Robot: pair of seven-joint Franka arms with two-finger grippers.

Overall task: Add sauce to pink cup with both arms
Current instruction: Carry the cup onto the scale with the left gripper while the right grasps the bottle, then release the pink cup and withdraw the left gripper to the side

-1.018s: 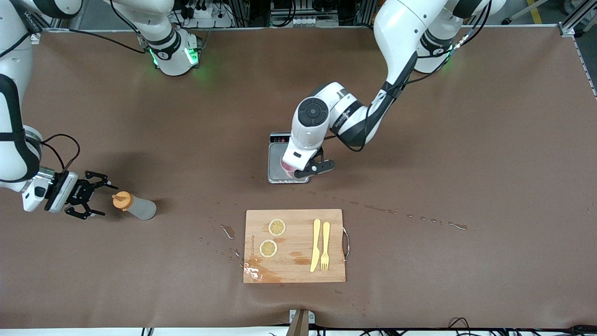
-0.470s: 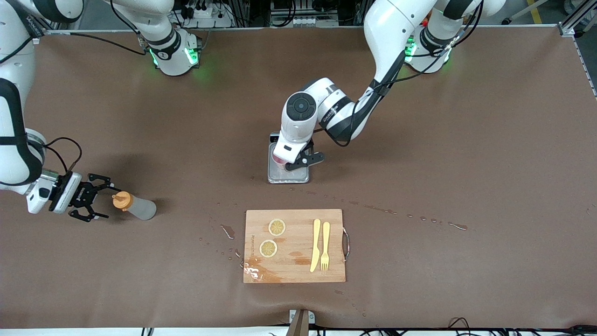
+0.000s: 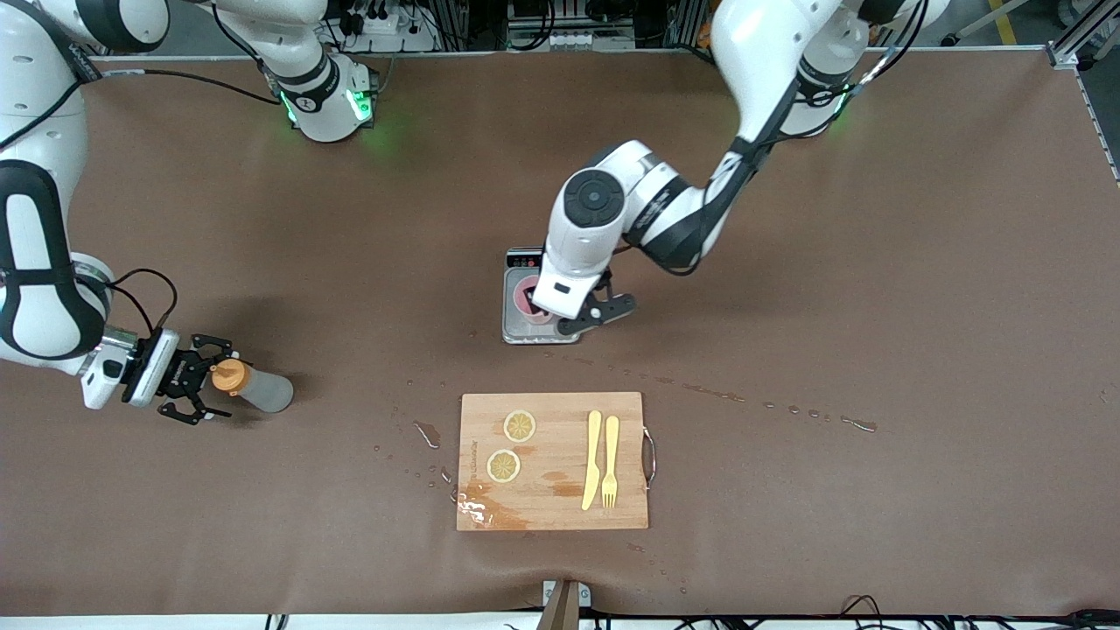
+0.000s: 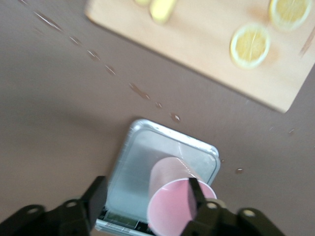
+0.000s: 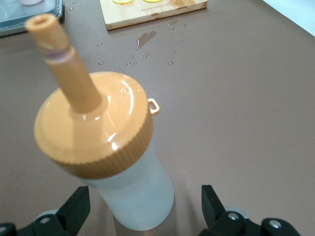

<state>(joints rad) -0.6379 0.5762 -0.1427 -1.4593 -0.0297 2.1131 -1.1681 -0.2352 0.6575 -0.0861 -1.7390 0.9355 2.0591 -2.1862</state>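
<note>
Front view: the pink cup (image 3: 528, 297) is seen standing upright on the grey scale (image 3: 518, 327), partly covered by the left gripper (image 3: 584, 308), which is just over it. No contents can be made out in the cup. The right gripper (image 3: 208, 389) is low at the right arm's end of the table, fingers spread on either side of the orange cap of the sauce bottle (image 3: 254, 386), which stands on the table. A cutting board (image 3: 553, 507) with two lemon slices (image 3: 520, 426), a knife (image 3: 592, 460) and a fork (image 3: 610, 462) lies nearer the camera than the scale.

Left wrist view: the left gripper (image 4: 143, 195) is spread wide; one finger overlaps the cup (image 4: 175, 206) rim, the other is apart from it. The cup is not gripped.

Right wrist view: the bottle (image 5: 111, 158) is framed between the open fingers (image 5: 212, 202) of the right gripper (image 5: 144, 205), with gaps on both sides.
</note>
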